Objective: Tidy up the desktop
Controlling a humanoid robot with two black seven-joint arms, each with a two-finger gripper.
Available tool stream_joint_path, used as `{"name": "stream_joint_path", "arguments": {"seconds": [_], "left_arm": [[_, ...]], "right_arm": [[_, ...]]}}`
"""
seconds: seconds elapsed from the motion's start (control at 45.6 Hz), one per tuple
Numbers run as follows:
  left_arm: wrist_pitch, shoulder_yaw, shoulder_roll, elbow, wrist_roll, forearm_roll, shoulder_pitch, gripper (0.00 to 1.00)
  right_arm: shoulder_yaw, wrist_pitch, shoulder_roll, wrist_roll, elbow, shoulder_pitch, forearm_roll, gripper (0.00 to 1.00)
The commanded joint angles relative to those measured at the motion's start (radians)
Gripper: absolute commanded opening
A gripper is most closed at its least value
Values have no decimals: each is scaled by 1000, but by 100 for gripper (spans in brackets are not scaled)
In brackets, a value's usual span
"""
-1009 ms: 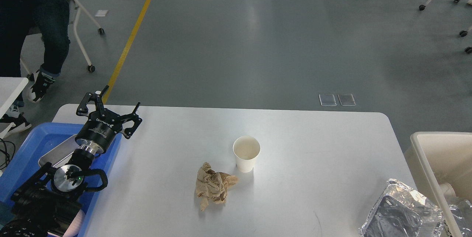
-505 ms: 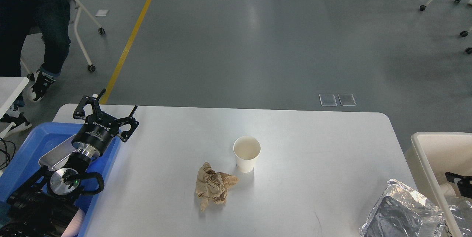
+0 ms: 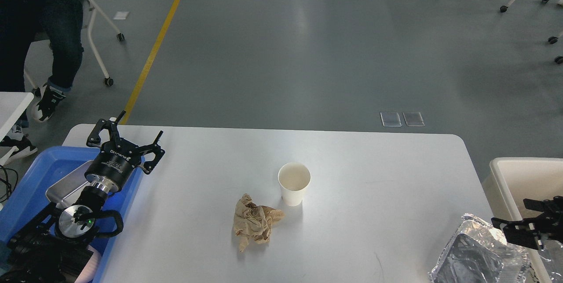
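The white desktop [image 3: 378, 173] holds an upright, empty white paper cup [image 3: 294, 184] near the middle. A crumpled brown paper [image 3: 254, 222] lies just in front and left of the cup. A crumpled foil container [image 3: 477, 254] sits at the front right corner. My left gripper [image 3: 140, 123] is open and empty, above the desktop's left edge beside the blue tray. My right gripper [image 3: 510, 213] comes in from the right edge, above the foil container's right side. Its two dark fingers look apart and nothing is between them.
A blue plastic tray [image 3: 31, 177] with a metal tray [image 3: 63, 184] in it stands at the left. A beige bin [image 3: 528, 173] stands off the desktop's right edge. A person [image 3: 44, 32] and a small white side table [image 3: 11, 104] are at the far left.
My right gripper has come into view from the right edge and moved left over the foil container. My left gripper has drawn back slightly to the left, still open.
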Motion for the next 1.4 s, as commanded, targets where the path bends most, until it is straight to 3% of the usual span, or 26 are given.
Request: {"name": "stream_joint_path", "arguments": {"seconds": [0.0,0.263,0.417,0.658,1.382], "left_arm": [[0,0,0,-1,0,0,4,97],[0,0,0,-1,-2,2,11,97],[-3,0,0,1,-3,6,16,97],[-16,0,0,1,-5,6,37,97],[-23,-2,0,-1,-8,6,96,97]], "right_arm": [[-40,2,56,3,-58,-1,-4,100],[-79,2,152,8,-209,4,-4,100],[-82,2,191,48,-272,5,-4,100],[-82,-7,247,49,-357,7,-1,100],[-148,-9,349,71,-490,13,15,100]]}}
